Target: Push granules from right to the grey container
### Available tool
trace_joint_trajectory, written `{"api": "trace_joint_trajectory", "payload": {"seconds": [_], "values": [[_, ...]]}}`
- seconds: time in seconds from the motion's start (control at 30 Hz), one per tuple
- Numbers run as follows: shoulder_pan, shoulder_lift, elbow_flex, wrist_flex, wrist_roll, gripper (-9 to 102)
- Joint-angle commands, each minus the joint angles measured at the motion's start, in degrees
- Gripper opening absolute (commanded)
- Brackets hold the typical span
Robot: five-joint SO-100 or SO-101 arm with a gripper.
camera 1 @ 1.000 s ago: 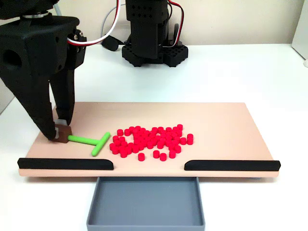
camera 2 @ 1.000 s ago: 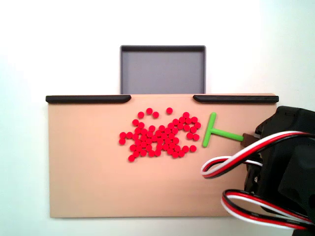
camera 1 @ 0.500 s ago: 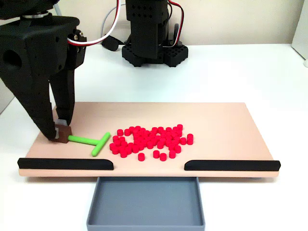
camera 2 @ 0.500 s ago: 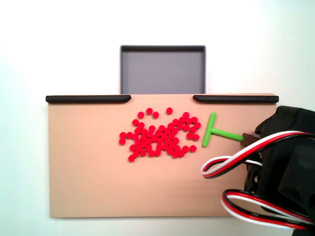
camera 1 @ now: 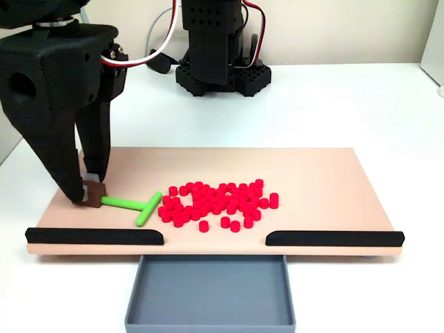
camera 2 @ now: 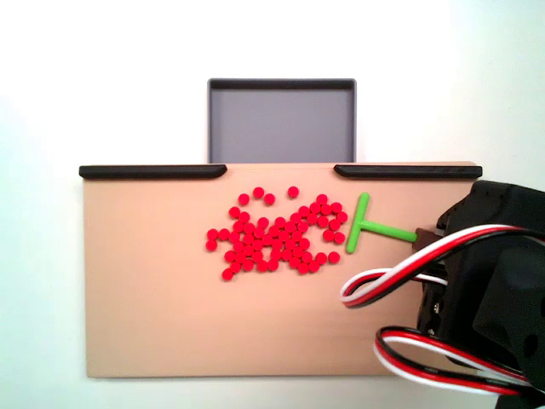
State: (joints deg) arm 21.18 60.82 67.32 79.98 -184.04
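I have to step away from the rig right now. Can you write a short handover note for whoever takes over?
Gripper: shut on the brown handle block of the green T-shaped stick, low over the tan board.
Small red cylindrical granules: all in a loose pile mid-board; the stick's crossbar sits right at the pile's edge.
Shallow slate-grey tray: below the gap between the two black edge strips, empty.
Done: stick grasped and brought to the pile.
Left: sweep every granule through the gap into the tray.
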Motion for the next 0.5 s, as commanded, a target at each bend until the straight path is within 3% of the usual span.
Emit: {"api": "trace_joint_trajectory", "payload": {"seconds": [0.0,0.47], "values": [[-0.8,0.4,-1.0,-0.1,-25.8,0],[-1.1,0.5,-1.0,-0.1,-18.4,0]]}}
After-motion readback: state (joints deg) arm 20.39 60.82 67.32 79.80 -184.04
